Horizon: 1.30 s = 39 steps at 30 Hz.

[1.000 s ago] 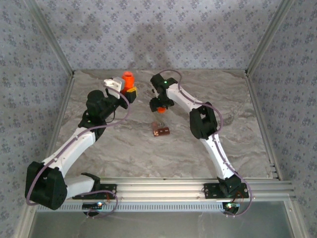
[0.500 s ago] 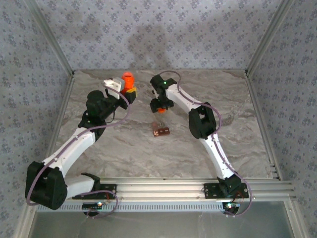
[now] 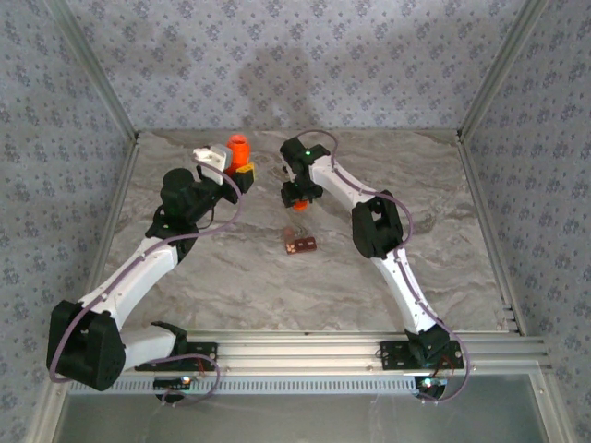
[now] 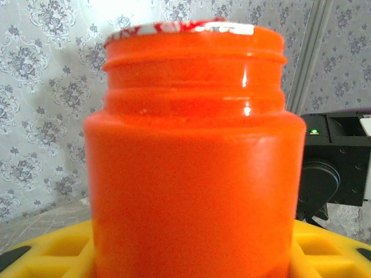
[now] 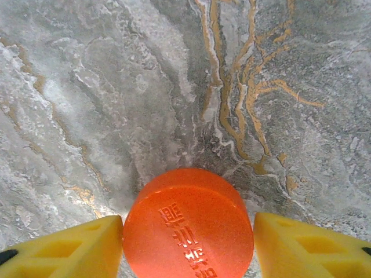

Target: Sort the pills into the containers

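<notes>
1. Left gripper (image 4: 191,258) fingers (image 4: 52,252): yellow, about half apart, clamped on the base of the orange bottle (image 4: 194,162).
2. Bottle is upright, threaded neck showing, with a red-and-white seal across the mouth.
3. Right gripper (image 5: 188,234) fingers (image 5: 69,252): yellow, apart, one on each side of the orange cap (image 5: 188,217). One pad is at the cap's rim, the other a sliver off it. Not clamped.
4. Cap lies flat on the marbled table (image 5: 116,87), embossed top facing up.
5. In the top view the bottle is at the far left-centre of the table, with the cap just to its right.
6. Container strip (image 3: 299,245): reddish-brown, flat on the table, nearer than the cap, apart from both grippers.
</notes>
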### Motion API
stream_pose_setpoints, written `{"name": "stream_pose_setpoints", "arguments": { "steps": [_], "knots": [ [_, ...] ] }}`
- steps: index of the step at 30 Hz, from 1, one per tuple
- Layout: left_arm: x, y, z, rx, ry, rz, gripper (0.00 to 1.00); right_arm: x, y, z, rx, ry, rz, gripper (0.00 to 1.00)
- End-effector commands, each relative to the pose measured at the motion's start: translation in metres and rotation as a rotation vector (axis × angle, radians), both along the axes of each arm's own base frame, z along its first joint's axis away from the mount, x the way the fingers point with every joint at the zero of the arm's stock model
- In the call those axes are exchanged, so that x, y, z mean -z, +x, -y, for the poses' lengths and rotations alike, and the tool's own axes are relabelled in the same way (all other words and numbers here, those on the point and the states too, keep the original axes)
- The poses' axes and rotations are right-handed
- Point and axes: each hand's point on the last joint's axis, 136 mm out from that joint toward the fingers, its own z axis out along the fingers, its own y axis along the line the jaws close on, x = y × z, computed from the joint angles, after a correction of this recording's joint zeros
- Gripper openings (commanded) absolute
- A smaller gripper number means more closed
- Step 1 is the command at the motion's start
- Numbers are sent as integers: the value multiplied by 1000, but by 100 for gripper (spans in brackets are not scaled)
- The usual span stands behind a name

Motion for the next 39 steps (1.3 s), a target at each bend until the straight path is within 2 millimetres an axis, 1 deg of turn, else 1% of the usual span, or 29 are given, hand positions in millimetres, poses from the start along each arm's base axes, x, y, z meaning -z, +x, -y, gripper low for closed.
{"name": "stream_pose_setpoints", "arguments": {
  "steps": [1, 3, 9, 11, 12, 14, 21, 23, 25, 30, 35, 36, 37, 39],
  "knots": [
    [-22, -3, 0, 17, -37, 66, 0, 5, -1, 6, 2, -33, -17, 70],
    [-22, -3, 1, 19, -39, 64, 0, 6, -1, 7, 2, -33, -16, 69],
    [-22, -3, 0, 17, -38, 63, 0, 7, -1, 6, 2, -30, -18, 61],
    [-22, -3, 0, 17, -39, 62, 0, 7, -2, 5, -1, -31, -20, 62],
    [-21, -3, 0, 17, -38, 61, 0, 8, -1, 5, -4, -32, -20, 65],
    [-21, -3, 0, 16, -40, 61, 0, 9, -2, 6, -8, -40, -20, 67],
    [-23, -3, 1, 18, -45, 62, 0, 10, -2, 5, -14, -42, -18, 66],
    [-22, -2, 1, 18, -45, 59, 0, 10, -1, 7, -20, -60, -5, 64],
    [-22, -2, 1, 17, -45, 57, 0, 11, -3, 6, -30, -64, -12, 63],
    [-21, -2, 1, 19, -47, 55, 0, 9, -2, 6, -28, -55, -10, 56],
    [-22, -2, 1, 19, -46, 53, 0, 10, -2, 5, -29, -53, -10, 57],
    [-21, -2, 1, 19, -46, 52, 0, 10, -2, 5, -29, -53, -13, 56],
    [-21, -2, 1, 21, -45, 51, 0, 11, -3, 5, -31, -55, -16, 51],
    [-21, -3, 2, 23, -44, 47, 0, 7, -3, 5, -33, -51, -10, 47]
  ]
}}
